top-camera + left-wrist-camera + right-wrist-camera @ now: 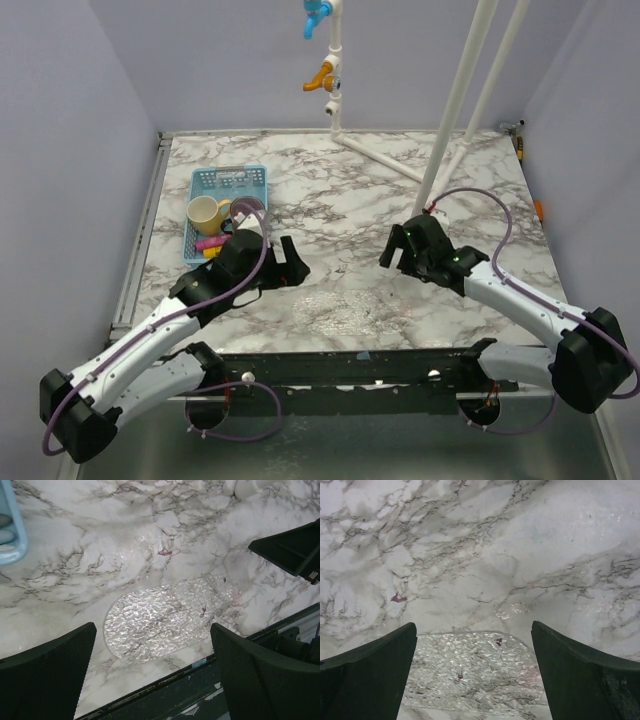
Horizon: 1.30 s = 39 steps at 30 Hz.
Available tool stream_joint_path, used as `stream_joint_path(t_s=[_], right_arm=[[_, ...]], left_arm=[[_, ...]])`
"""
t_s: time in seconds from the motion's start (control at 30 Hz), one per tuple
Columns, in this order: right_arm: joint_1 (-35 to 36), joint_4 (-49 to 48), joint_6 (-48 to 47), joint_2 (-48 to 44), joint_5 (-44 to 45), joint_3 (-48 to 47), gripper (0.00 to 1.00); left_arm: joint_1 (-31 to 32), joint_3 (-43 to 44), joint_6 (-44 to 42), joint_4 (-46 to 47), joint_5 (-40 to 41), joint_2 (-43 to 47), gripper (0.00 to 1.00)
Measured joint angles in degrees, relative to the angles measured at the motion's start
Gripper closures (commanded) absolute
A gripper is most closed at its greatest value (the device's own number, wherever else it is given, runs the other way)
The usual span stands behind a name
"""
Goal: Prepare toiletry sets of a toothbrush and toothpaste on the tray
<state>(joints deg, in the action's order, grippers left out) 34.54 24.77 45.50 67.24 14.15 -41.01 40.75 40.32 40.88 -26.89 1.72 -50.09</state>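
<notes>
With both pairs of jaws apart and holding nothing, the left gripper [288,262] hangs just beside the basket [230,170], where the toothpaste [209,243] lies, likely staged for a pick; the right gripper [394,252] hovers near the tray [345,306], set between both arms for shared reach.

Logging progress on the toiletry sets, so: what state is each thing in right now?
Left gripper: open, empty.
Right gripper: open, empty.
Tray: empty, flat on the table.
Pink toothpaste: lying in the basket.
Yellow toothpaste: in the basket, partly hidden.
Mug: in the basket.
</notes>
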Motion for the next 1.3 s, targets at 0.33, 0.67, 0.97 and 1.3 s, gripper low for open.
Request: stream_joint_path(t_s=[0.33, 0.67, 0.97, 1.3], right_arm=[[0.0, 0.6, -5.8, 4.5, -3.5, -9.5, 0.05], [2.1, 0.4, -8.4, 13.7, -7.9, -20.4, 0.07], [2.6, 1.1, -8.5, 17.3, -10.2, -23.9, 0.07], [2.6, 2.0, -8.6, 17.7, -12.2, -24.2, 0.07]], left_arm=[[-4.4, 3.6, 6.3, -9.7, 8.6, 9.8, 0.01], [-19.3, 3.5, 10.3, -14.3, 5.2, 9.0, 0.01], [-29.1, 0.2, 17.4, -16.5, 1.5, 9.3, 0.04], [-35.2, -0.9, 26.4, -18.0, 0.5, 3.6, 0.07]])
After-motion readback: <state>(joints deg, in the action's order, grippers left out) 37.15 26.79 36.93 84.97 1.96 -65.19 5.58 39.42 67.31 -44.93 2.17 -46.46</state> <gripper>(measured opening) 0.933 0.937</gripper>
